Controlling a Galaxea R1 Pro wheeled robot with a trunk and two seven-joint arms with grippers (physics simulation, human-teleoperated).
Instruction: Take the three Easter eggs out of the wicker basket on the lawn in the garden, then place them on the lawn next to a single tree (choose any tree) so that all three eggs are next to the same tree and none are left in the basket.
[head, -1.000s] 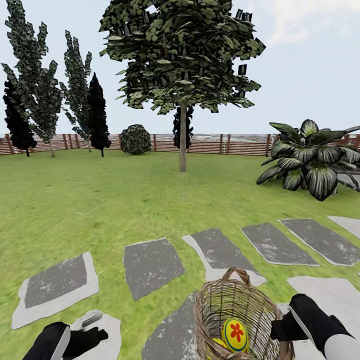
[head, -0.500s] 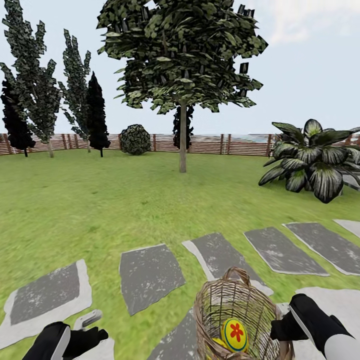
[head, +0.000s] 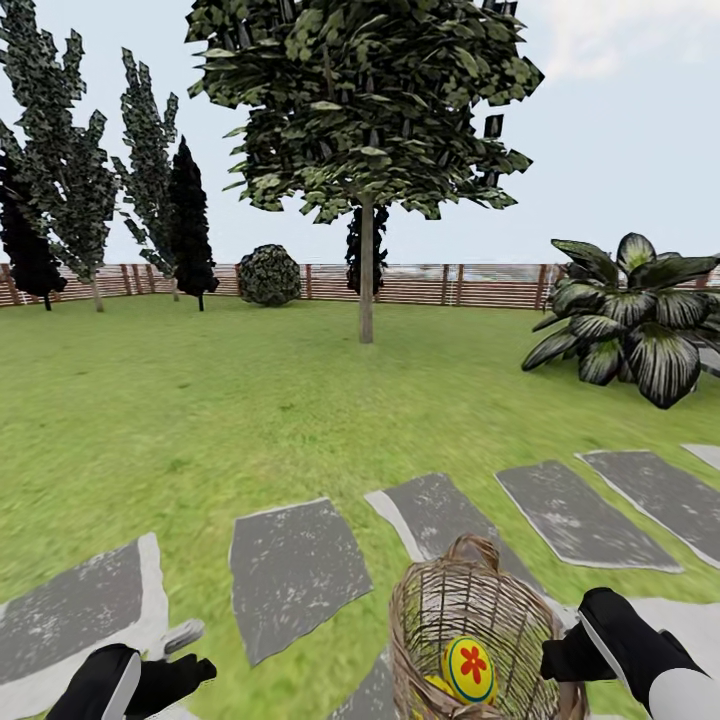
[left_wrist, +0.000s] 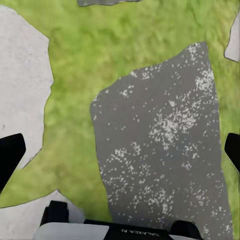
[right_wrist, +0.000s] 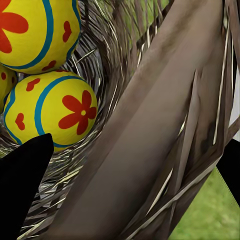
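The wicker basket (head: 478, 612) hangs at the lower right of the head view, my right gripper (head: 558, 660) shut on its rim. One yellow Easter egg (head: 470, 668) with a red flower shows inside. In the right wrist view the rim (right_wrist: 160, 135) runs between my right gripper's (right_wrist: 130, 180) fingers, and three eggs (right_wrist: 37, 30) (right_wrist: 57, 110) (right_wrist: 4, 85) lie in the bottom. My left gripper (head: 188, 652) is open and holds nothing; the left wrist view has it (left_wrist: 120, 152) over a paving stone (left_wrist: 160, 150). The tree (head: 366, 280) stands ahead on the lawn (head: 200, 400).
Grey paving stones (head: 290, 570) cross the grass just ahead of me. A broad-leaved plant (head: 630, 320) sits at the right. Dark narrow trees (head: 60, 190) and a round bush (head: 270, 276) stand at the far left, before a wooden fence (head: 470, 285).
The whole view has shifted: paving stones slide down and outward, and the tree looks slightly larger. Both grippers and the basket keep their places in the view.
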